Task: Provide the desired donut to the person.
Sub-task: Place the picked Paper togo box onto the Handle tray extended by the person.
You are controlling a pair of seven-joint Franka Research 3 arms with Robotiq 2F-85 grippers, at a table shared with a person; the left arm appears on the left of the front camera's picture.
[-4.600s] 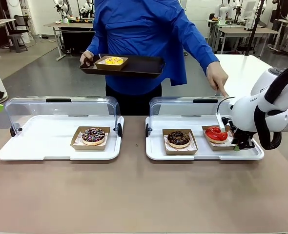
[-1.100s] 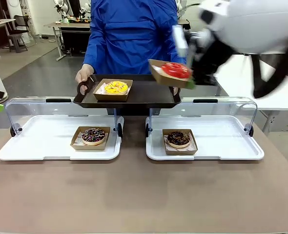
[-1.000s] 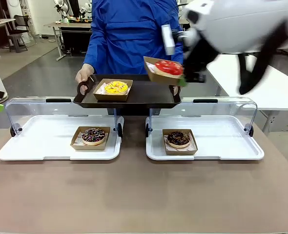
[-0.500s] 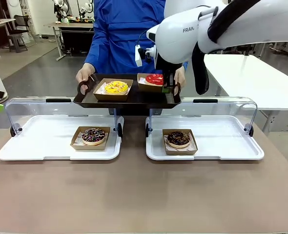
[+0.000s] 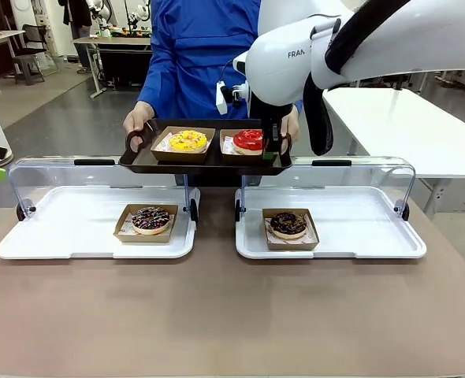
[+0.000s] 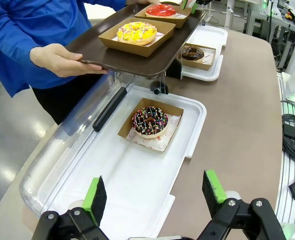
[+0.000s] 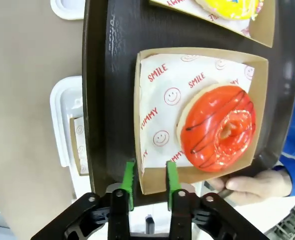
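Brown bench spreads below me, two white display trays on it with lids up. My right end effector has the red donut's box set down on the person's dark tray, beside the yellow donut; its green pads sit just apart either side of the box wall, grip loosening. Delivery looks nearly done. Next I should spread wider and back straight off, minding the person's thumb close by at the tray rim. My left end effector hangs wide apart, idle.

The liner paper reads "SMILE" and "YUMMY".
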